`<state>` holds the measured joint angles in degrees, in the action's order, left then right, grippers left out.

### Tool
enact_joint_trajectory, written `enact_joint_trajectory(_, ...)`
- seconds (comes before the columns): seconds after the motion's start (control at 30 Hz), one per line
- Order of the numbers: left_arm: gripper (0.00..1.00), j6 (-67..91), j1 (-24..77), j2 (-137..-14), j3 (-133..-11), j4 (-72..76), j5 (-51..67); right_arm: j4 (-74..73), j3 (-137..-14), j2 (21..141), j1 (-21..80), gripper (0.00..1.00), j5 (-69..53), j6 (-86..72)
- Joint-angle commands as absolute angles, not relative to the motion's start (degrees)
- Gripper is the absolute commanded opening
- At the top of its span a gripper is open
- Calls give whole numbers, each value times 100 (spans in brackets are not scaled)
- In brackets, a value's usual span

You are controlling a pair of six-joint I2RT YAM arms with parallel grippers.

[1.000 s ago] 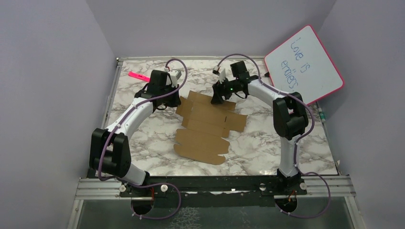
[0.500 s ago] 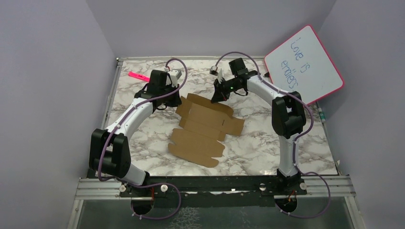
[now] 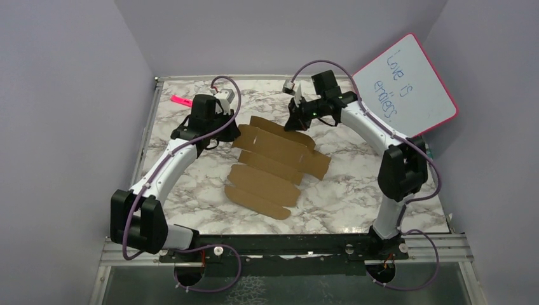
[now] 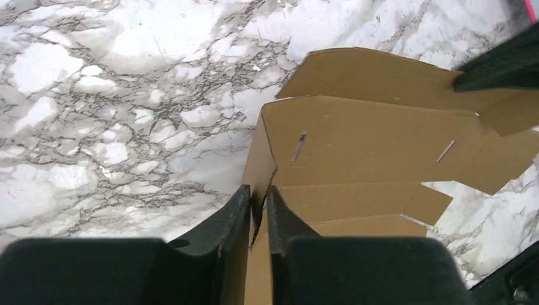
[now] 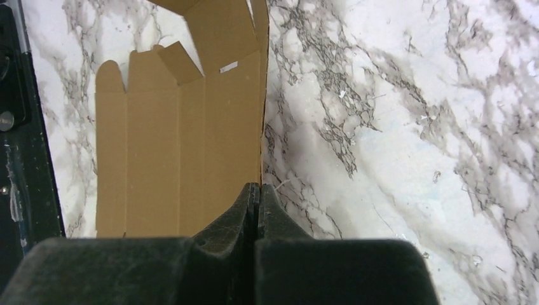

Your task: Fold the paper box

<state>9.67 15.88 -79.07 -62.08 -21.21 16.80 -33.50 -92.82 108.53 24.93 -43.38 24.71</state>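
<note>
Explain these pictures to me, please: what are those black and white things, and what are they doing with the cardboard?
Those are two robot arms, the left arm and the right arm, bolted at the near edge of a marble table. The wide picture comes from a camera above and behind them. The close-ups come from cameras on their wrists. On the table is a cardboard sheet with flaps, meant to become a box. The left fingers pinch one edge, and the right fingers pinch another. A whiteboard stands at the back right.
</note>
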Motion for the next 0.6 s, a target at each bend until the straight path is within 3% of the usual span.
enact_joint_trajectory(0.0, 22, 1722, 1617, -7491, -5891, -1957, 1263, -3026, -8947, 10255, 2614, 1, -4166, 2548)
enact_joint_trajectory(0.07, 30, 1992, 1617, -7299, -5741, -1876, 1065, -2831, -8738, 10023, 2687, 1, -4141, 2650)
enact_joint_trajectory(0.33, 39, 2665, 1617, -6620, -5041, -996, 593, -2142, -8037, 9327, 2970, 1, -3982, 3501)
enact_joint_trajectory(0.57, 52, 2961, 1608, -6473, -4765, -303, 98, -1940, -7978, 9267, 3381, 1, -3063, 4402)
